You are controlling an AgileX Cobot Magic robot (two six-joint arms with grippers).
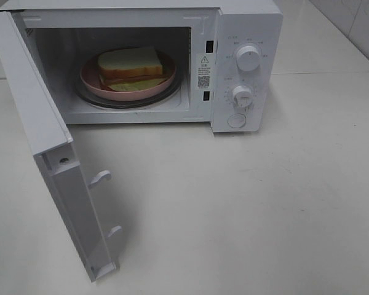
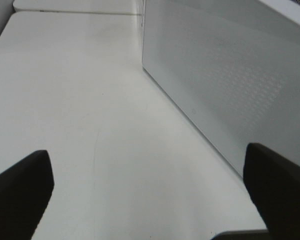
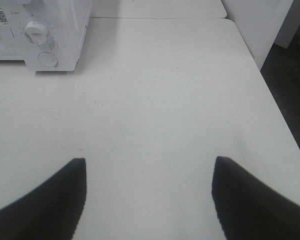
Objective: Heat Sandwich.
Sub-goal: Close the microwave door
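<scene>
We're watching: tan-crusted white-bread sandwich (image 1: 130, 63) inside white boxy microwave (image 1: 265, 92), white door (image 1: 67, 184) open at 7 o'clock; left claw (image 2: 147, 152) wide, right claw (image 3: 150, 160) part open, both empty. Glancing door push risks skidding it.

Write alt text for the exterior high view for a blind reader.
A white-bread sandwich on a round pink plate sits inside a white microwave whose door hangs wide open to the left. The microwave stands on a white table.
</scene>
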